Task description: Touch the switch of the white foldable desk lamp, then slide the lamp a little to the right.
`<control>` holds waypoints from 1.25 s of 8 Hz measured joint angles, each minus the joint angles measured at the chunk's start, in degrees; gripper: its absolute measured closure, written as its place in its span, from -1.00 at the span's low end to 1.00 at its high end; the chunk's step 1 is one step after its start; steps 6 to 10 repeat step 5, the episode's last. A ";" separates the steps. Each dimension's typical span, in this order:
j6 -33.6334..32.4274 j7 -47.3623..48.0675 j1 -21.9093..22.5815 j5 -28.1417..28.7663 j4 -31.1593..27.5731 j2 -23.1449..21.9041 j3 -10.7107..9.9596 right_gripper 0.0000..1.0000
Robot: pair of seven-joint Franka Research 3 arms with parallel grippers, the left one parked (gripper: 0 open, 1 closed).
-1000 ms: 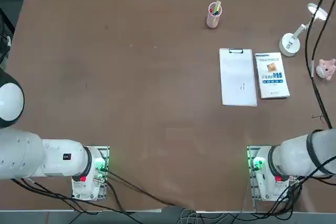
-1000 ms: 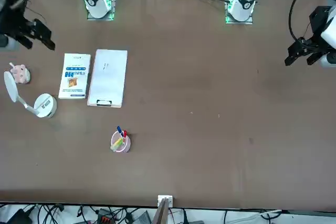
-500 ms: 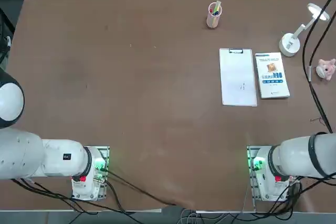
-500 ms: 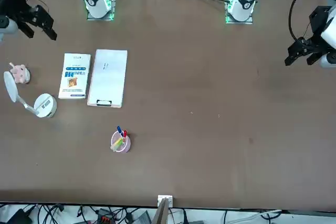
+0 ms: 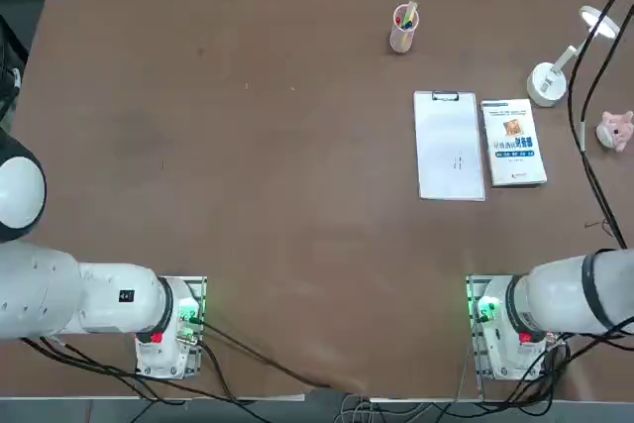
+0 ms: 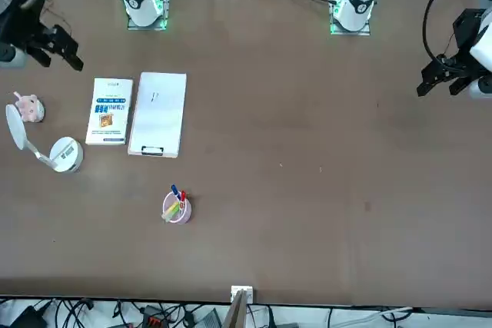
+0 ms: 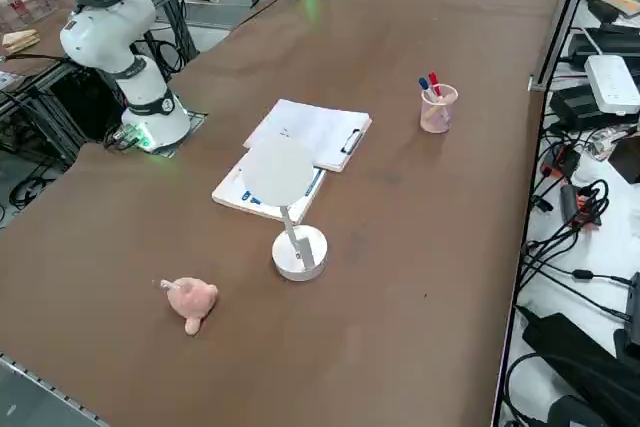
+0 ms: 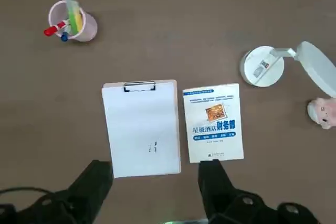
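The right hand (image 8: 157,182) hung wide open and empty, up above the clipboard (image 8: 140,127) and booklet (image 8: 212,123). The lamp (image 8: 262,66) sat untouched on the worktop (image 5: 248,146), between the booklet's far end and the pink pig toy (image 8: 323,113).

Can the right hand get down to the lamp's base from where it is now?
Probably yes. The right hand hangs open above the clipboard and booklet; the lamp stands just beyond them with nothing over its base.

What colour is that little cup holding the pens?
The pen cup is pale pink, clearest in the right wrist view.
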 joint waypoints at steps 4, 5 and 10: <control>0.22 -2.68 0.08 0.01 0.15 0.23 -1.89 -1.00; 0.12 -3.51 0.08 0.01 0.13 0.55 -1.95 -1.00; 0.12 -3.51 0.08 0.01 0.13 0.55 -1.95 -1.00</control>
